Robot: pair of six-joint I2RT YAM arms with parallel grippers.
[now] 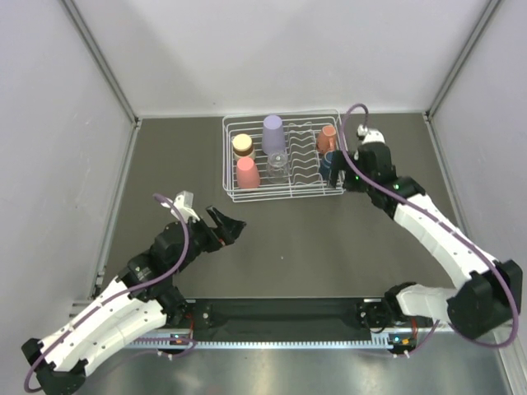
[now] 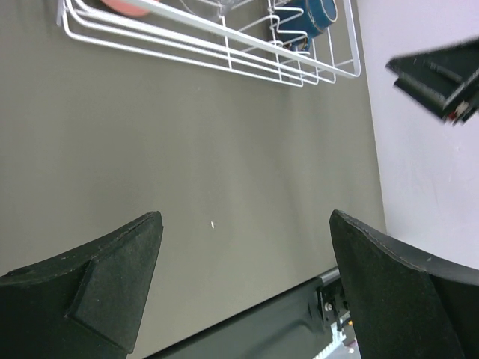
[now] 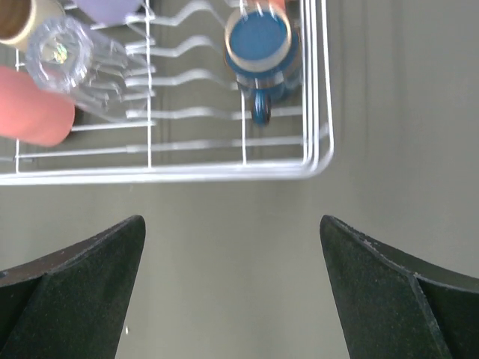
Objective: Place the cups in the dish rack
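Note:
The white wire dish rack stands at the back middle of the table. In it are a lavender tumbler, a shiny see-through cup, a pink tumbler, a tan-topped cup, a salmon mug and a dark blue mug. My right gripper is open and empty at the rack's near right corner. In the right wrist view it hovers over bare table just outside the rack, and the blue mug stands inside. My left gripper is open and empty over the table.
Grey walls close in the table on the left, back and right. The black rail with the arm bases runs along the near edge. The left wrist view shows the rack's corner and the blue mug far off.

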